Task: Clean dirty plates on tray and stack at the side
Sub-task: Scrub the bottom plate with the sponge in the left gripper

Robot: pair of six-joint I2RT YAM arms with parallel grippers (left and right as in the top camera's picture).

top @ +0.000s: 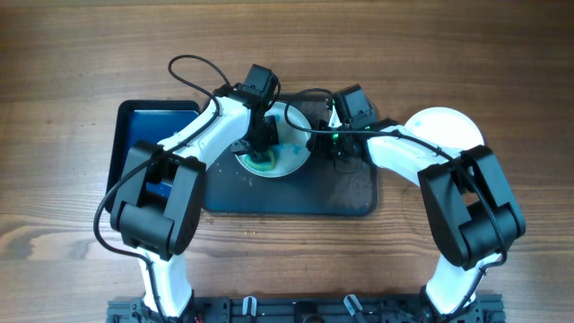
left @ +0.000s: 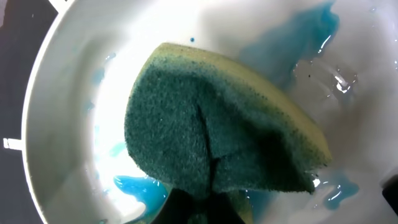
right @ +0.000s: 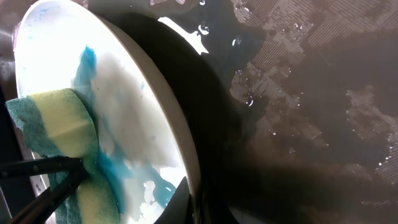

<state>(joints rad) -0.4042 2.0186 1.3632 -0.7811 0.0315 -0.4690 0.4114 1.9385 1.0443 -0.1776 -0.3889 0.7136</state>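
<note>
A white plate (top: 291, 139) with blue smears sits on the dark tray (top: 296, 197) at its back edge. My left gripper (top: 262, 144) is shut on a green and yellow sponge (left: 217, 124) and presses it onto the plate's face (left: 68, 93). Wet blue smears lie around the sponge. My right gripper (right: 202, 199) is shut on the plate's rim (right: 180, 143) and holds the plate tilted above the wet tray floor (right: 311, 93). The sponge also shows in the right wrist view (right: 62, 124). A clean white plate (top: 446, 126) lies on the table to the right of the tray.
A smaller black tray with a blue bottom (top: 148, 135) lies at the left, beside the large tray. Water drops cover the large tray's floor. Bare wooden table (top: 72, 224) surrounds both trays.
</note>
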